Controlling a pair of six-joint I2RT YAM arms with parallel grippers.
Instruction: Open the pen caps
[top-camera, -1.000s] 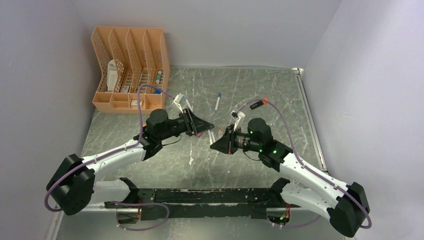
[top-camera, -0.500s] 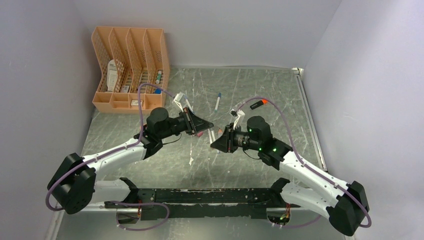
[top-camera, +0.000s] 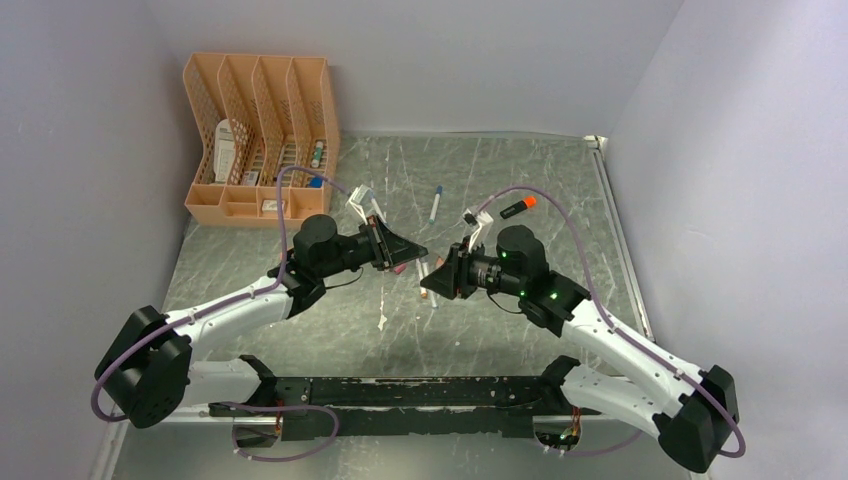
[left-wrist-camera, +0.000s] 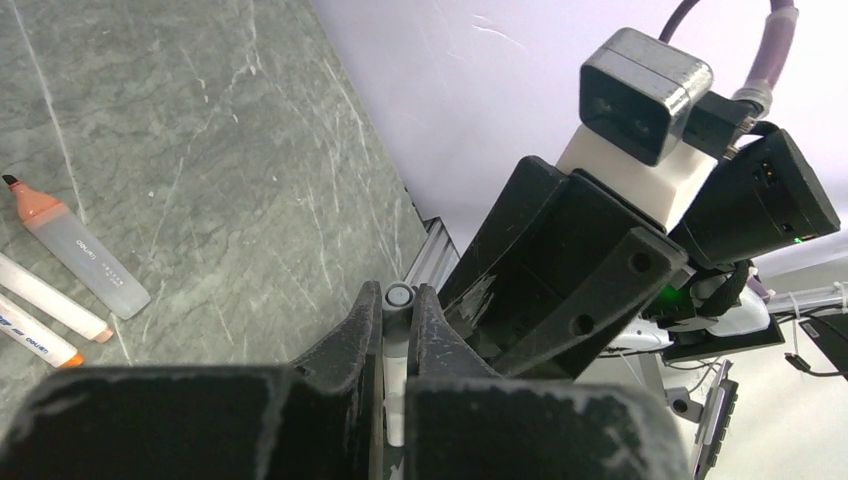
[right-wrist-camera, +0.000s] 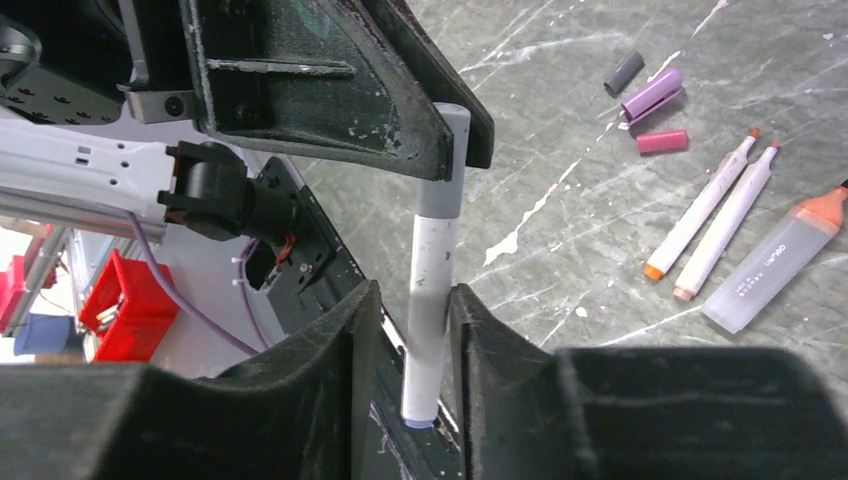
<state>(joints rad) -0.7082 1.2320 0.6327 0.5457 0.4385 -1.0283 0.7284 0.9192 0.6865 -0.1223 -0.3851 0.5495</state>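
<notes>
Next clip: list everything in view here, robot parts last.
held pen: 1, white barrel, grey cap, between the grippers
loose caps: 3, grey, purple, pink, together on table
white pens: 2, orange ends, side by side on table
highlighter: 1, translucent, orange end, beside the white pens
blue-tipped pen: 1, white, far centre of table
black marker: 1, orange tip, far right of centre
file organiser: 1, orange, far left corner
left gripper: 1, black, shut on held pen's cap
right gripper: 1, black, jaws open around its barrel
</notes>
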